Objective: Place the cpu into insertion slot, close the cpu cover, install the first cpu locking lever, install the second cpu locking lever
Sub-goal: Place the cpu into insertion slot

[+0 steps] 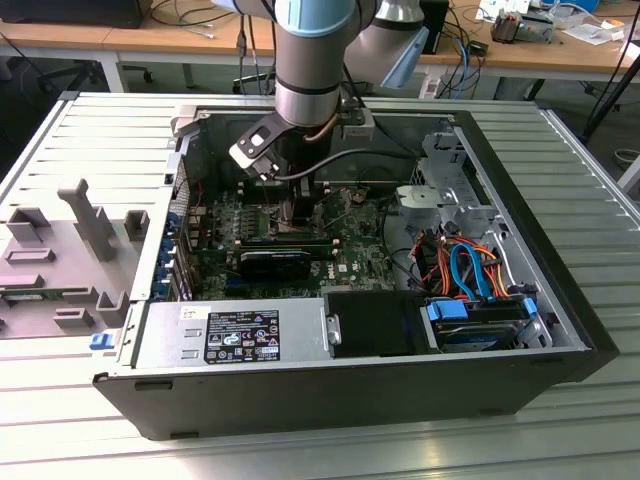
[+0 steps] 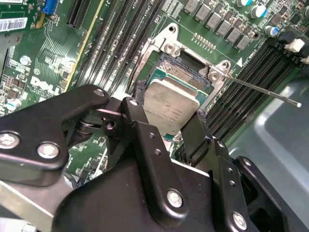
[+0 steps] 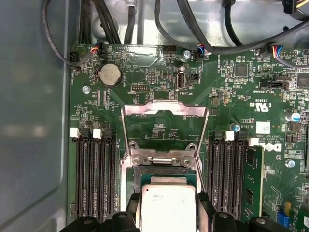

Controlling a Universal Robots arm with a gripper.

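The hand (image 2: 169, 118) is clamped on the cpu (image 2: 170, 107), with a black finger (image 2: 131, 110) on each of two opposite edges. This leaves the silver-grey top and the underside clear of the grip, so the chip can go down flat. The chip is held over the insertion slot (image 2: 187, 72), offset toward the hand's side, and a band of the dark contact field shows past its far edge. I cannot tell whether it touches the socket or hangs just above it, though I judge it not seated. In the first wrist view the cpu cover (image 3: 164, 106) stands swung up on its hinge at the far side of the slot. The green motherboard (image 3: 231, 96) shows through its square cut-out, and the recess is open from above. In the second wrist view a locking lever (image 2: 260, 89), a thin metal rod, juts away from the socket's corner, so it looks released and is not pinning the cover. In the exterior view the arm reaches down into the open computer case (image 1: 350, 395) lying on the table (image 1: 300, 460), board face up.
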